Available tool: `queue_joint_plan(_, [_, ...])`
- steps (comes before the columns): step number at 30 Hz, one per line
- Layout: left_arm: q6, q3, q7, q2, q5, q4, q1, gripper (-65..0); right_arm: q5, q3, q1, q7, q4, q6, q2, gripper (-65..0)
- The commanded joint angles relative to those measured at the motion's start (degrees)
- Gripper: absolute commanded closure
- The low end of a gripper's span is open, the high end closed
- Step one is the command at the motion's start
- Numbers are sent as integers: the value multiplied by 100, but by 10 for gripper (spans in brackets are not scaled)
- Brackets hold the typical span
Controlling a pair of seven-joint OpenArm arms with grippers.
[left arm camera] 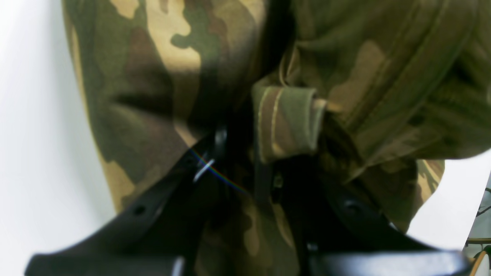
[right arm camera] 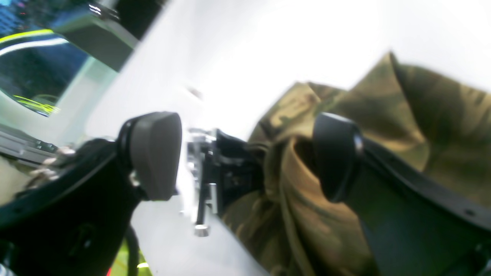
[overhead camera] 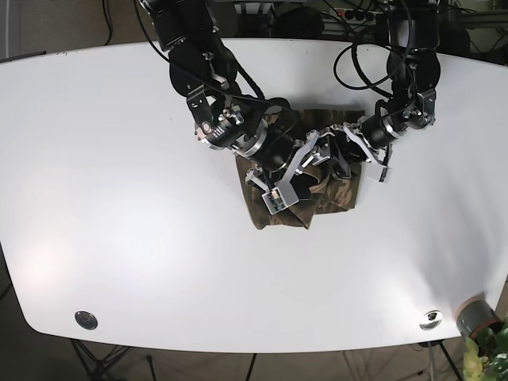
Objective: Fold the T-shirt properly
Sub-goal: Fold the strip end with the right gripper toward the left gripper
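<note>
— While bunched mid-desk [overhead camera: 119, 159], T-shirt [overhead camera: 274, 216] only partly folded?
— Yes. Left gripper [left arm camera: 268, 153] clamped on a hem; right gripper [right arm camera: 245, 157] jaws spread apart. Squaring and flattening left.

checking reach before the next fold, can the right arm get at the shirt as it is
Probably yes. The right gripper sits open right at the shirt, both fingers still above the cloth, though the left gripper crowds in beside it.
</note>
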Motion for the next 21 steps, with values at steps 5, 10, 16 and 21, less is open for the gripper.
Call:
queue_joint_plan(5, [92,-6,308,-40,246,521,31,-79,85,12,-239,137,454,17,112,-509])
queue_joint_plan(10, [92,-6,317,-40,238,741,31,-76,278,460,-345,137,498,17,76,-509])
queue_joint_plan(16, [92,-314,326,-66,238,1128,189,-76,903,795,-362,128,402,17,323,-509])
queue_joint_plan(21, [-23,-700,326,-84,246,1436,400,-76,1228,909,-389,128,156,17,542,-509])
